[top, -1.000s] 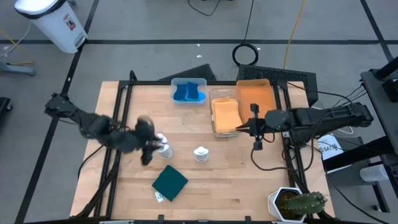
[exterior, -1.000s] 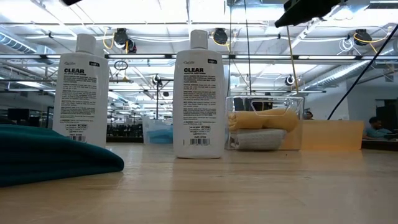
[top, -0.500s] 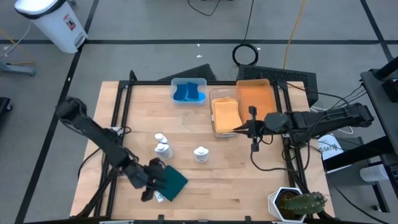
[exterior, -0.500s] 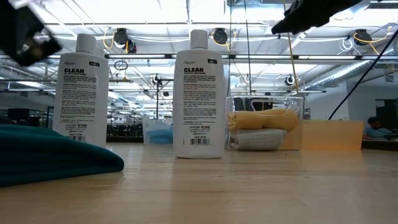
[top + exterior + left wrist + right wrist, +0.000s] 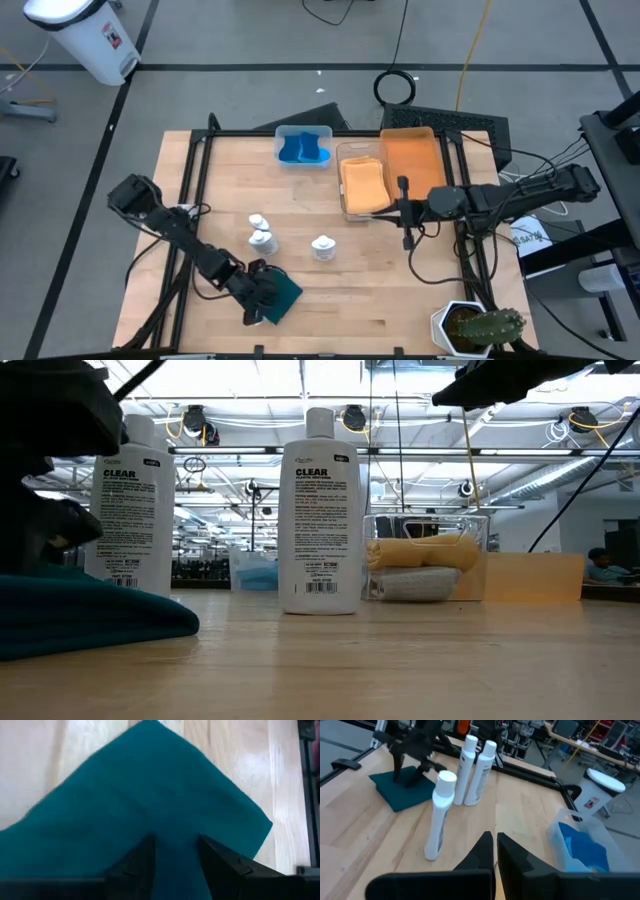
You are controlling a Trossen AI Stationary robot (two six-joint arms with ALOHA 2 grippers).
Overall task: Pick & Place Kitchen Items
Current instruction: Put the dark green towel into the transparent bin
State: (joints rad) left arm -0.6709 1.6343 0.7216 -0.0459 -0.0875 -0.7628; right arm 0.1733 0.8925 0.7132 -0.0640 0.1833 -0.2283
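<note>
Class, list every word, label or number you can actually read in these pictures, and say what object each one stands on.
"CLEAR" – on the left white bottle, low view.
"CLEAR" – on the middle white bottle, low view.
The smaller print and barcodes under both words are too small to read.
The red-and-black label on the white bin beside the table, high view, is too small to read.
No other readable text.

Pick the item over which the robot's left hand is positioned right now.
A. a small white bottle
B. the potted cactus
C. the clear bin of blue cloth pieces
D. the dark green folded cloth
D: the high view shows the left hand at the dark green folded cloth, and the left wrist view shows its dark fingers spread over that cloth near the table's front edge.
</note>
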